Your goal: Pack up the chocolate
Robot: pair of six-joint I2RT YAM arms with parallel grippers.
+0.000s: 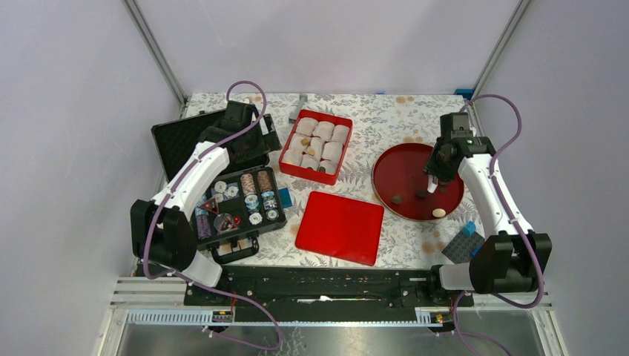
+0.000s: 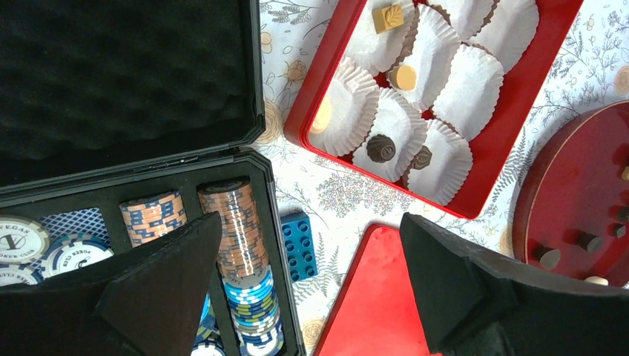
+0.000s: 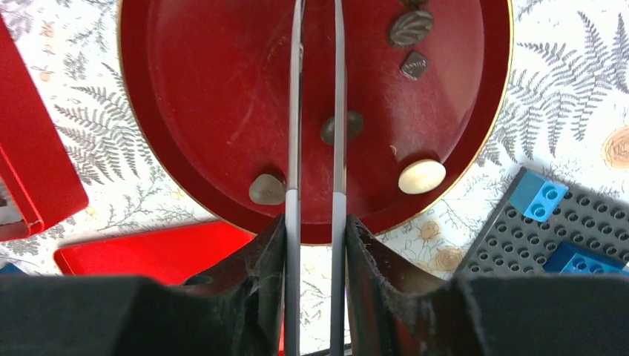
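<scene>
Several chocolate pieces lie on the round dark-red plate (image 3: 193, 89): a pale tan one (image 3: 421, 176), a grey-brown one (image 3: 266, 189), a mid-brown one (image 3: 353, 124) and two dark ones (image 3: 409, 28). My right gripper (image 3: 315, 222) is shut on grey metal tweezers (image 3: 340, 89), whose two blades reach out over the plate, a narrow gap between them. Their tips run out of view. The red box (image 2: 512, 126) holds white paper cups, some with chocolate (image 2: 380, 148) in them. My left gripper (image 2: 311, 245) hangs open, holding nothing, by the chip case's open lid, beside the red box.
A black case (image 1: 241, 200) of striped chips lies open at the left. A flat red lid (image 1: 340, 227) sits at front centre. A blue brick (image 2: 298, 245) lies beside the case. A grey studded baseplate (image 3: 564, 237) with blue bricks sits by the plate's near right.
</scene>
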